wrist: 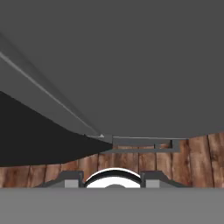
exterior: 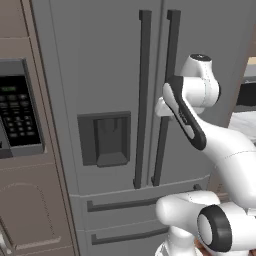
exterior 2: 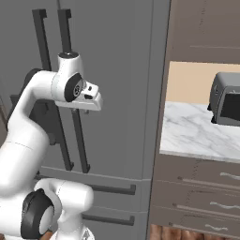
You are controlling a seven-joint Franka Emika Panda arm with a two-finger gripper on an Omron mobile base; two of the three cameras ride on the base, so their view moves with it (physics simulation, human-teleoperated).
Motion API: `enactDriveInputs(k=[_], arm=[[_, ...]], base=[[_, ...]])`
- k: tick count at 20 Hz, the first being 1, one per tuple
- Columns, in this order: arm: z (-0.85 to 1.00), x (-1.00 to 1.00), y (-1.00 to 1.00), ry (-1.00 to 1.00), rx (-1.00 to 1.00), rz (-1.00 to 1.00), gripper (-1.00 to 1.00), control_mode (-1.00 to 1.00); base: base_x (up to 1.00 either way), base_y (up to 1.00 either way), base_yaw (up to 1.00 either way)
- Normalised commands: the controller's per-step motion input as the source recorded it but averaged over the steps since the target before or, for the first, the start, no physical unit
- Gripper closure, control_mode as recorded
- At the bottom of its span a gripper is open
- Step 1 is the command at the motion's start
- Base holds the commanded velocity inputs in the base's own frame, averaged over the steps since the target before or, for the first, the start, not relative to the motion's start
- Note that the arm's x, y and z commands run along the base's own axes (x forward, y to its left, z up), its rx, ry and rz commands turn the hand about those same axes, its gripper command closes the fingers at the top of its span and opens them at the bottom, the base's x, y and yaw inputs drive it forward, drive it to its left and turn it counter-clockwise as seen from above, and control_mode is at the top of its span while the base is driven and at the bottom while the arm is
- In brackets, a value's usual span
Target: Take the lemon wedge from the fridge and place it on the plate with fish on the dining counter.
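Note:
The fridge (exterior: pixel 110 60) fills the view ahead, tall and grey, with both doors shut. The lemon wedge is hidden behind them. The plate with fish and the dining counter are out of view. My gripper (exterior: pixel 161 107) sits against the right door's long dark handle (exterior: pixel 170 60), about halfway down it. From the right the gripper (exterior 2: pixel 96 101) is just right of that handle (exterior 2: pixel 70 126). In the hand view the gripper (wrist: pixel 113 180) looks down the door face, its fingertips (wrist: pixel 72 179) apart with nothing between them and the handle (wrist: pixel 39 135) passing to the left.
A brown cabinet with a black microwave panel (exterior: pixel 17 110) stands left of the fridge. To the right, a marble counter (exterior 2: pixel 192 133) over cabinets carries a dark toaster (exterior 2: pixel 227 98). The dispenser recess (exterior: pixel 105 137), two fridge drawers (exterior: pixel 125 205) and wooden floor (wrist: pixel 175 162) lie below.

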Motion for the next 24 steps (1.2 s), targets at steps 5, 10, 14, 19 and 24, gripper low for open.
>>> enactDriveInputs(k=[5, 10, 14, 19, 24], arm=[[0.00, 0.00, 0.24, 0.00, -0.05, 0.00, -1.00, -1.00], [-0.02, 0.00, 0.16, 0.00, -0.01, 0.00, -1.00, -1.00], [-0.15, -0.09, 0.47, 0.08, -0.06, 0.01, -1.00, -1.00], [-0.13, -0.28, 0.01, 0.01, 0.00, 0.00, -1.00, 1.00], [0.00, 0.00, 0.00, 0.00, 0.00, 0.00, -1.00, 1.00]], base=[[0.00, 0.00, 0.00], [0.00, 0.00, 0.00], [0.00, 0.00, 0.00], [-0.51, 0.00, 0.00], [-0.69, 0.00, 0.00]])
